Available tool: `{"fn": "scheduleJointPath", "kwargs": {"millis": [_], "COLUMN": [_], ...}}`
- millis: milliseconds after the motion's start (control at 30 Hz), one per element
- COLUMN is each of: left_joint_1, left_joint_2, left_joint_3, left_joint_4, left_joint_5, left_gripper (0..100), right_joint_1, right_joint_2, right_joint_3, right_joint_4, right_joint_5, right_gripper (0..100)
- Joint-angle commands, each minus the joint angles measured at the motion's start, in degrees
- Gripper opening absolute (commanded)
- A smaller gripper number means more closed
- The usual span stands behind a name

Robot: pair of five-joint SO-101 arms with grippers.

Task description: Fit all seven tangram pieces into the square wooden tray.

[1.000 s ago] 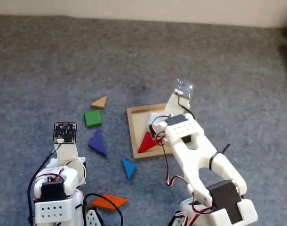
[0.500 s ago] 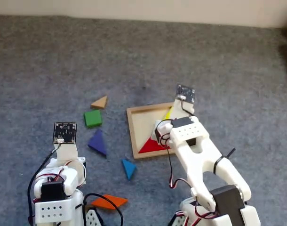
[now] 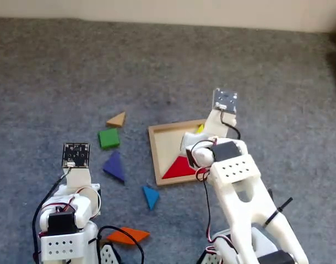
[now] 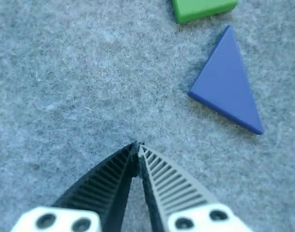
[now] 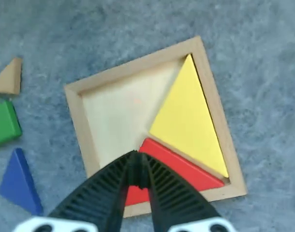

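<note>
The square wooden tray [image 3: 153,144] [image 5: 74,90] lies mid-table on the grey carpet. Inside it rest a yellow triangle [image 5: 188,120] [image 3: 200,128] and a red triangle [image 3: 178,168] [image 5: 186,167], edge to edge. My right gripper [image 5: 138,155] hangs shut and empty above the tray, over the red piece's tip. Left of the tray sit the tan triangle [image 3: 117,119] [image 5: 8,78], green square [image 3: 108,138] [image 5: 3,123] [image 4: 201,8] and dark blue triangle [image 3: 114,166] [image 4: 228,85] [image 5: 19,182]. A light blue triangle [image 3: 151,196] and an orange piece [image 3: 126,235] lie nearer the arms. My left gripper [image 4: 138,146] is shut over bare carpet.
Open grey carpet stretches behind and to both sides of the tray. A pale wall edge [image 3: 168,11] runs along the far side. The left arm's base [image 3: 63,231] stands beside the orange piece, with black cables [image 3: 121,234] looping over it.
My right arm has lifted a little and shifted slightly, still mostly hiding the yellow triangle in the tray from the high view. The left arm has kept still.
</note>
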Motion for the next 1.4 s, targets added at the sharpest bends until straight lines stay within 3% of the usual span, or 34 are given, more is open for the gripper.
{"fn": "scheduleJointPath", "kwargs": {"millis": [0,267,433,667,1000,1367], "left_joint_1": [-0.9,-0.9,-0.9,-0.9,-0.9,-0.9], "left_joint_2": [-2.9,-2.9,-2.9,-2.9,-2.9,-2.9], "left_joint_3": [1.1,1.1,1.1,1.1,1.1,1.1], "left_joint_4": [0.4,0.4,0.4,0.4,0.4,0.4], "left_joint_5": [-0.2,-0.2,-0.2,-0.2,-0.2,-0.2], "left_gripper": [1,1,1,1,1,1], "right_joint_1": [-0.7,-13.2,-19.8,-29.9,-32.7,-32.8], "right_joint_2": [-3.0,-2.5,-2.3,-1.5,15.3,21.8], "right_joint_3": [0.7,1.3,1.4,1.3,-4.8,-7.0], "right_joint_4": [0.7,0.7,0.8,3.3,3.3,2.1], "right_joint_5": [7.1,9.1,2.6,1.6,-1.8,-1.8], "right_gripper": [0.5,2.6,15.3,15.9,16.3,16.3]}}
